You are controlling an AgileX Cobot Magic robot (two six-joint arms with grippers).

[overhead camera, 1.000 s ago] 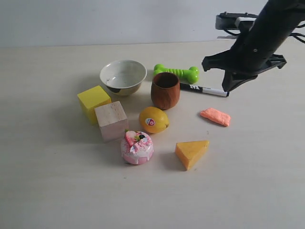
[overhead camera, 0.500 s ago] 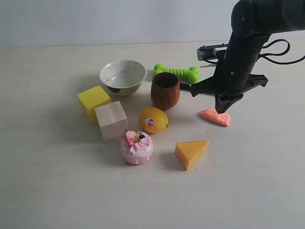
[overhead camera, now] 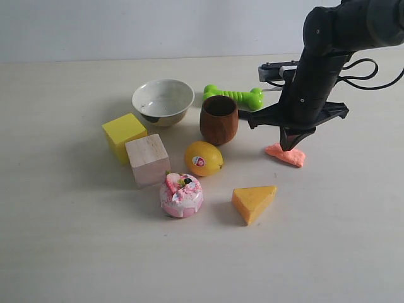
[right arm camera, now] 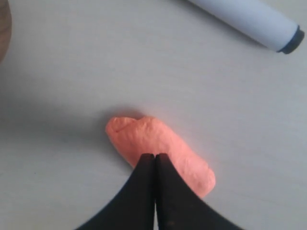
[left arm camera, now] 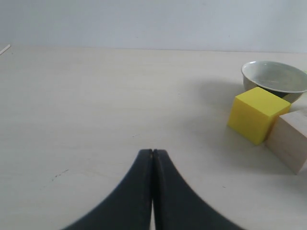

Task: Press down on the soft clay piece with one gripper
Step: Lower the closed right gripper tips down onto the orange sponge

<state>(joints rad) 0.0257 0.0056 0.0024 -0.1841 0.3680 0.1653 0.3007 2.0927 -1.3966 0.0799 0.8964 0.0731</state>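
You are bringing the right gripper [overhead camera: 289,146], fingers [right arm camera: 136,194] closed together and empty, down onto the soft clay piece [overhead camera: 293,157] directly beneath the tips; pressing appears to be starting.

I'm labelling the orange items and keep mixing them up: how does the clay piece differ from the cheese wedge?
The soft clay piece is salmon-orange; the cheese wedge is yellower. The clay piece lies flat and lumpy with ragged edges; the cheese wedge is a thick triangle with straight faces. The shut right gripper points down onto the clay piece; nothing touches the cheese wedge. Both rest on the pale table.
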